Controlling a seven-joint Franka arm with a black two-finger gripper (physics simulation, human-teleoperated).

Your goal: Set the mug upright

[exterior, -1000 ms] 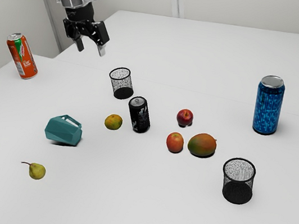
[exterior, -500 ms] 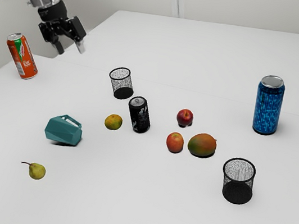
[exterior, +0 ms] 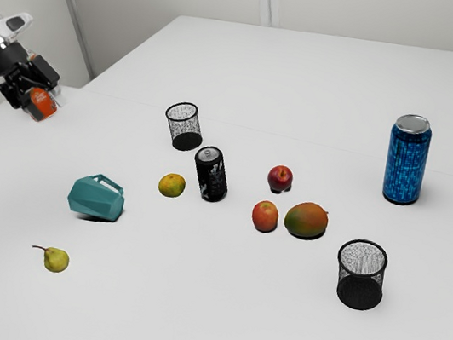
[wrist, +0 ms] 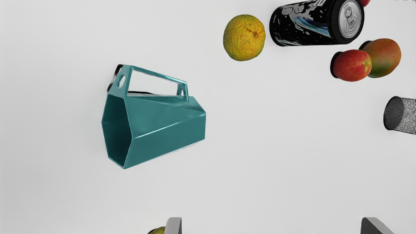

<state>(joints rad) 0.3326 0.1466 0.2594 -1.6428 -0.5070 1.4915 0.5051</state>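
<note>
Mug (wrist: 167,122) on side; mesh bin (exterior: 185,139) upright near black can (exterior: 210,176).

On the table (exterior: 186,319), the mug (exterior: 97,199) lies between pear (exterior: 56,260) and citrus fruit (exterior: 172,185), one apple (exterior: 265,217) beside the mango (exterior: 306,221), possibly touching.

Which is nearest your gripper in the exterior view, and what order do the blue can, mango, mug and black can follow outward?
From my open gripper:
1. Mug, on its side, toward the exterior view's left
2. Black can, beside the yellow-green citrus
3. Mango, beside an apple
4. Blue can, toward the exterior view's right
</note>
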